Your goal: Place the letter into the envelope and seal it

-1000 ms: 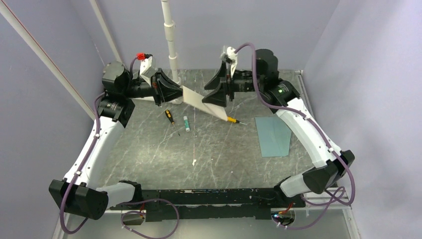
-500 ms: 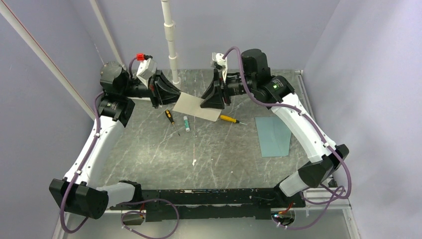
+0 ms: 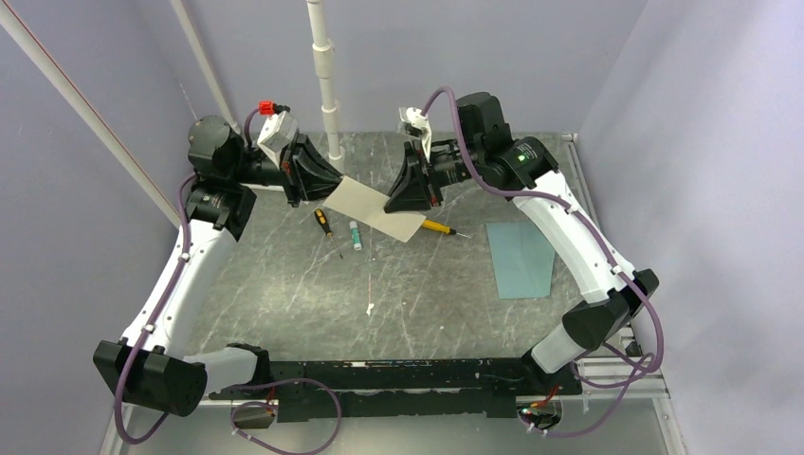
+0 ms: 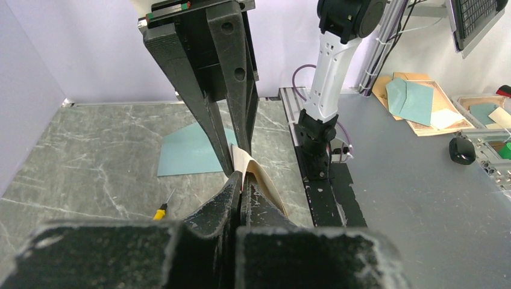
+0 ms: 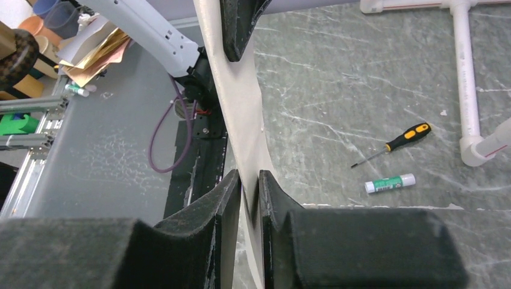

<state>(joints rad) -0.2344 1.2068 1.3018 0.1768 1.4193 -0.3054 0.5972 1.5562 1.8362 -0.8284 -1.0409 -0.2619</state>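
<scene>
The letter (image 3: pixel 365 206), a cream sheet, hangs in the air at the back of the table between both grippers. My left gripper (image 3: pixel 332 186) is shut on its left edge, and the pinch shows close up in the left wrist view (image 4: pixel 242 178) with the letter (image 4: pixel 260 176) curling away. My right gripper (image 3: pixel 391 203) straddles the sheet's right part. In the right wrist view the letter (image 5: pixel 238 102) runs between its fingers (image 5: pixel 228 198), which stand a narrow gap apart. The teal envelope (image 3: pixel 520 258) lies flat on the table at the right, apart from both grippers.
A yellow-handled screwdriver (image 3: pixel 438 227) lies under the letter's right end. A black-and-orange screwdriver (image 3: pixel 324 222) and a glue stick (image 3: pixel 356 235) lie left of centre. A thin white line runs mid-table. A white pipe post (image 3: pixel 327 85) stands at the back.
My right gripper has sunk slightly and its jaws have narrowed around the sheet. The letter still hangs at a slant between the grippers.
</scene>
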